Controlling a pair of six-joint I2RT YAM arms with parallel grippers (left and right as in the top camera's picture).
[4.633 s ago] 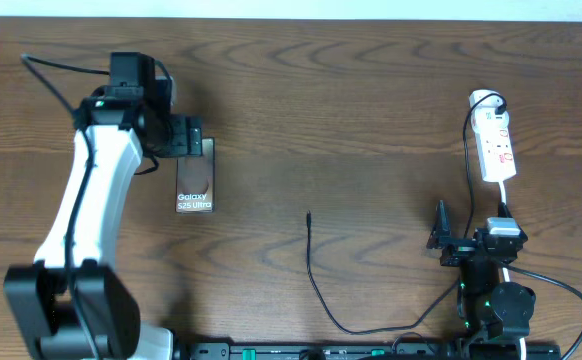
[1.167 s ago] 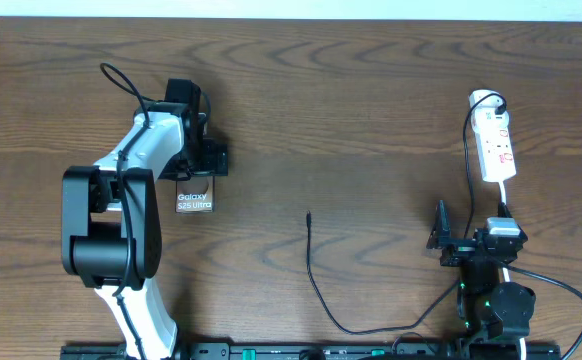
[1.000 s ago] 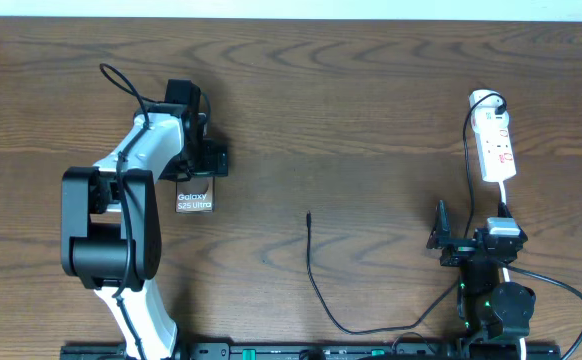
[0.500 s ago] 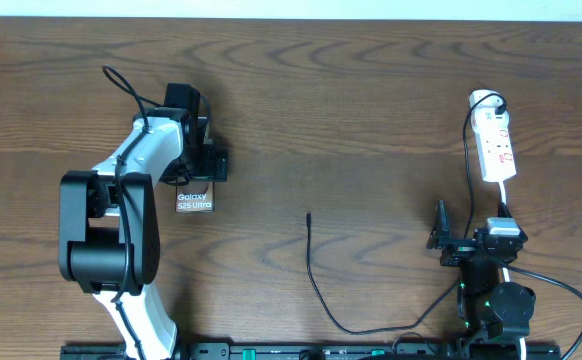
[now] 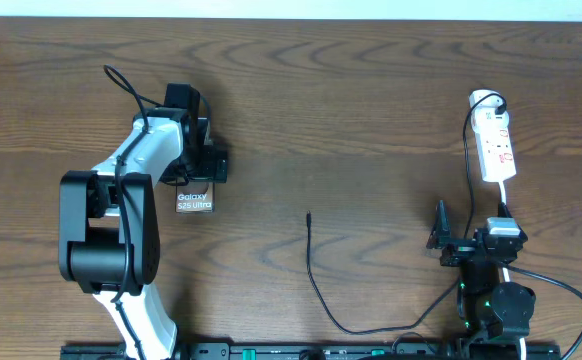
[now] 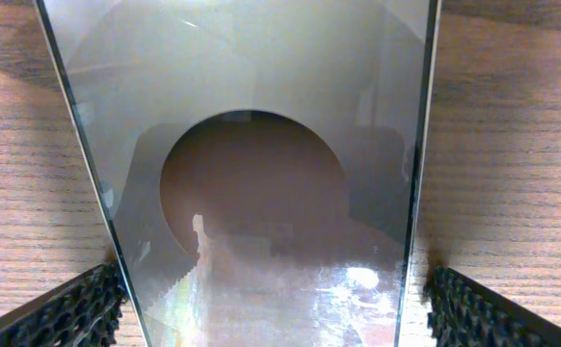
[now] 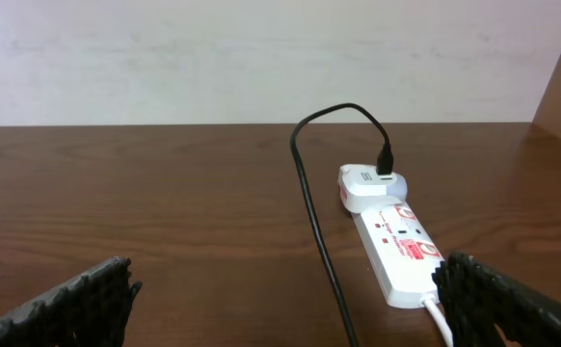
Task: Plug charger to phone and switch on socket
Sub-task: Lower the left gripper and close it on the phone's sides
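Left arm swung round — phone reads "Galaxy S25 Ultra".

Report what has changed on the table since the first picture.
The left arm folded in, and the left hand came down over the phone, so it hides more of the phone. Its fingers stand open on either side of the phone, and nothing was taken hold of. The phone, the charger, the socket and the open right hand stayed put.
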